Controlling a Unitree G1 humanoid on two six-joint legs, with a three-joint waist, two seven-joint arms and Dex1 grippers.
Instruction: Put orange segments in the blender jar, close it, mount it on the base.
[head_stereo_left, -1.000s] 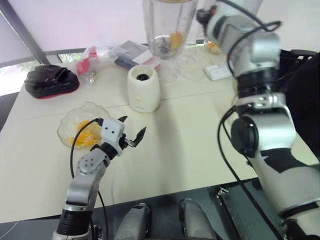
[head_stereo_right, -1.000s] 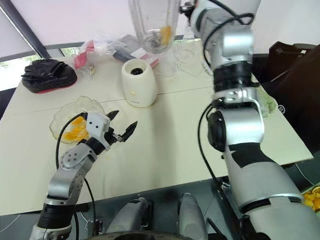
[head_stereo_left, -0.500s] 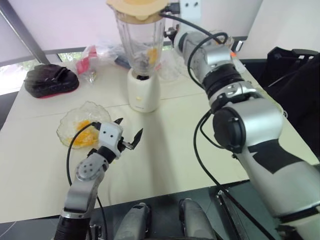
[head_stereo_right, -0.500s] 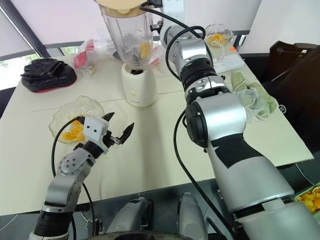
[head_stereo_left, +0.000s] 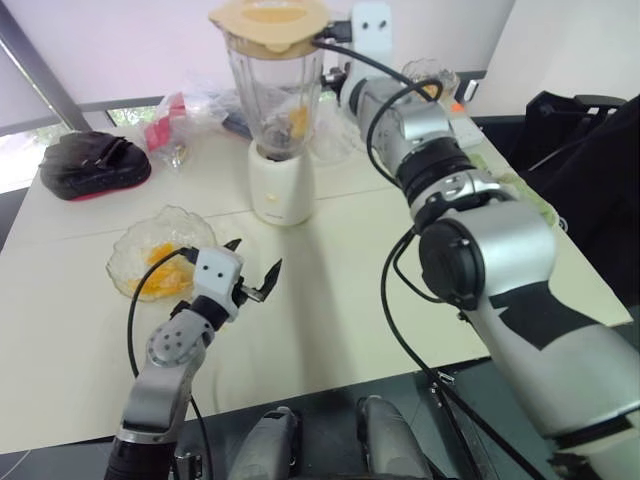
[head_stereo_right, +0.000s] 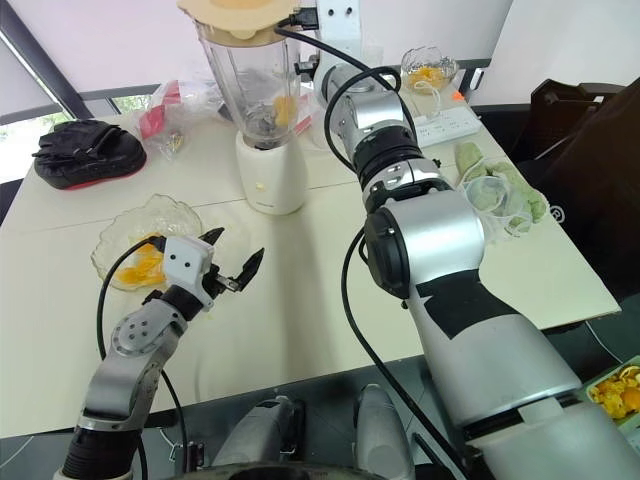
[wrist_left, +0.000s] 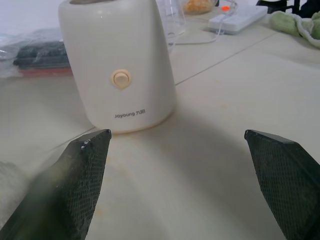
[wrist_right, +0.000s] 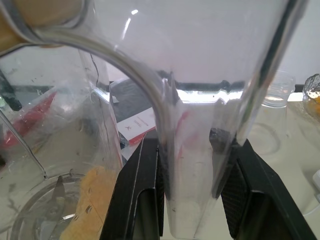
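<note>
Jar lowered from mid-air onto the base.
We held the clear tapered jar (head_stereo_left: 276, 95), cream-lidded with segments (head_stereo_left: 296, 118) inside, by its handle in our right end effector (wrist_right: 192, 200), atop the squat cream base (head_stereo_left: 279, 190); a skewed seating could topple it. Left end effector (head_stereo_left: 252, 270) hung spread above the desk (head_stereo_left: 350, 270).

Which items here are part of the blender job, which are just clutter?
In the job:
- blender jar, lid on, sitting on the base
- orange segments in the jar
- right claw shut on the jar handle
- left claw, open

Lying about:
- glass dish of segments
- black pouch
- power strip
</note>
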